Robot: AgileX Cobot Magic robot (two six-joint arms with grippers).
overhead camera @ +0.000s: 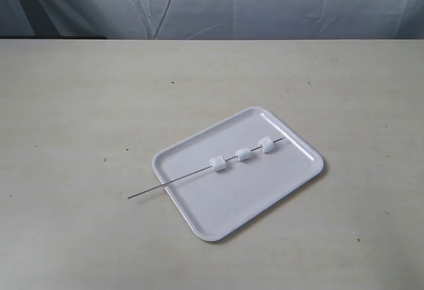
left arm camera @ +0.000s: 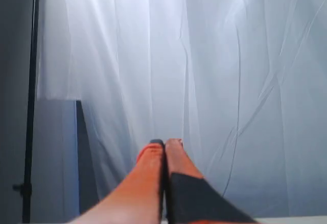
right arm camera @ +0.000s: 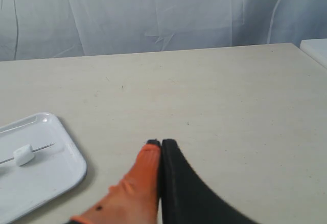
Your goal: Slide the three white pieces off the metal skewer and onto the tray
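Both my left hand (left arm camera: 164,143) and right hand (right arm camera: 161,143) are clenched on nothing, and the thin metal skewer (overhead camera: 185,178) lies flat across the tray (overhead camera: 218,230), three white pieces (overhead camera: 243,153) threaded on, so a clumsy pinch could roll them onto the table (overhead camera: 79,104).

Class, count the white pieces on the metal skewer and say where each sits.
3, all on the skewer over the tray: left piece beside the bare length, middle piece, right piece near the tip. None seems hidden.

tray (right arm camera: 48,178) cut off at right wrist view's edge, metal skewer (right arm camera: 43,147) too
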